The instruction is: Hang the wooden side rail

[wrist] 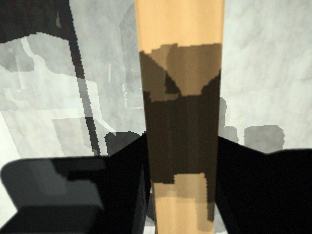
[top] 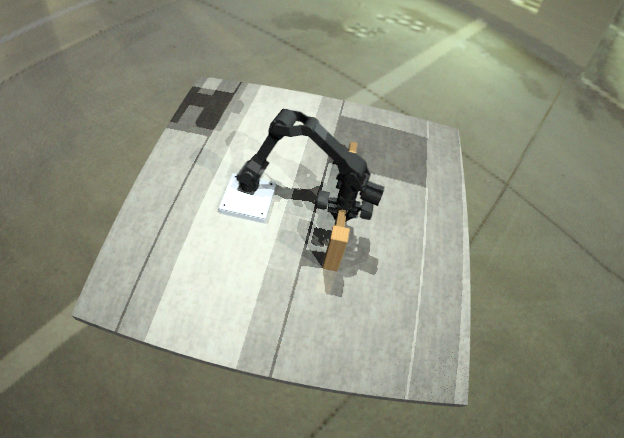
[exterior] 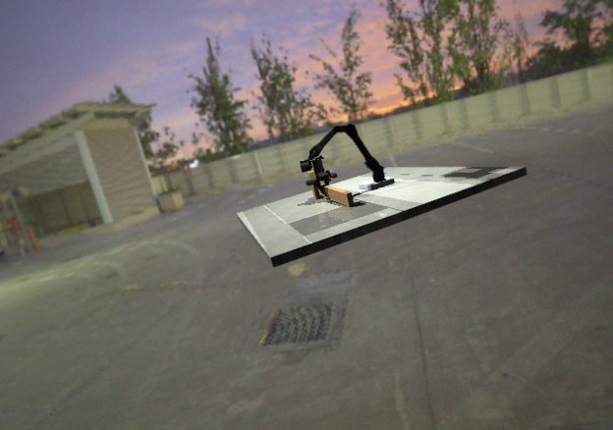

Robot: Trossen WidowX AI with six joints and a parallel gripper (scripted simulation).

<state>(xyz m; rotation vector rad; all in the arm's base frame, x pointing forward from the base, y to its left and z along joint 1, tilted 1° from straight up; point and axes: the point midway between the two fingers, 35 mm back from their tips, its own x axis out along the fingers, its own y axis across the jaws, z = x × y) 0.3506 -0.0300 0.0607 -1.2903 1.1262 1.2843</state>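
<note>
The wooden side rail [top: 353, 147] [exterior: 339, 195] [wrist: 180, 22] is a long narrow board running away from the post. Its far end is at or very near the table top in the exterior view. My gripper [top: 344, 211] [exterior: 323, 192] [wrist: 174, 134] is shut on the rail near its post end, with a dark finger on each side in the wrist view. The headboard post [top: 336, 252] [exterior: 315, 190] is an upright orange wooden block. In the top view the rail's near end reaches the post's back. The steel hooks, the slot and the pins are hidden, so whether they engage cannot be told.
The arm's base stands on a white plate [top: 243, 204] to the left in the top view. The arm arches from there over to the rail. The patterned table [top: 211, 292] [exterior: 420, 207] carries everything, and its front edge lies beyond the post in the top view.
</note>
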